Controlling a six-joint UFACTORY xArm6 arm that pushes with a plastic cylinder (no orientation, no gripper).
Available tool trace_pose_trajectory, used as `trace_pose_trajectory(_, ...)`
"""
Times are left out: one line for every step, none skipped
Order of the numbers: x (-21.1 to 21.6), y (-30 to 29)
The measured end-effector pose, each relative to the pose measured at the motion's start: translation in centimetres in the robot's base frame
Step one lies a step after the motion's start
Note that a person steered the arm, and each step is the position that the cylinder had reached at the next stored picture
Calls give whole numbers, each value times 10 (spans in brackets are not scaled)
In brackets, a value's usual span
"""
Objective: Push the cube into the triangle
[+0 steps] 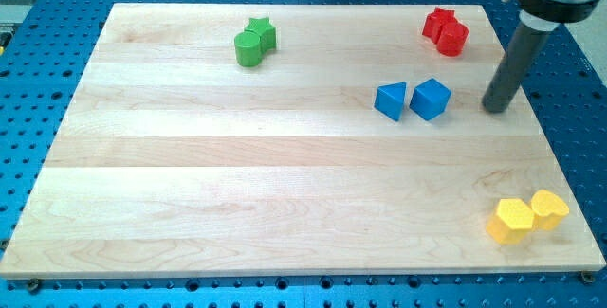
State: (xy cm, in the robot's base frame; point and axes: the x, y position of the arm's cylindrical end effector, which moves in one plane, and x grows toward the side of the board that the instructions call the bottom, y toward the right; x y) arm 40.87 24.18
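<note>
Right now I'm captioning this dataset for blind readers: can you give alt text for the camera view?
My tip rests on a wooden board just right of a blue cube, which sits beside a blue triangle with a narrow gap between them. Green blocks sit at the top left, red blocks at the top right, yellow blocks at the bottom right.

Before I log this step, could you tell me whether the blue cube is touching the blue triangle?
Apart: a thin strip of board shows between the blue cube and blue triangle.

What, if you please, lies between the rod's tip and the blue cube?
Nothing: in the camera view, only bare wooden board separates my tip from the blue cube; the blue triangle sits just beyond the cube.
</note>
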Motion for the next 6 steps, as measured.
trace_pose_trajectory(0,-36)
trace_pose_trajectory(0,-58)
trace_pose_trajectory(-2,-60)
trace_pose_trajectory(-28,-54)
trace_pose_trajectory(-27,-68)
trace_pose_trajectory(-18,-74)
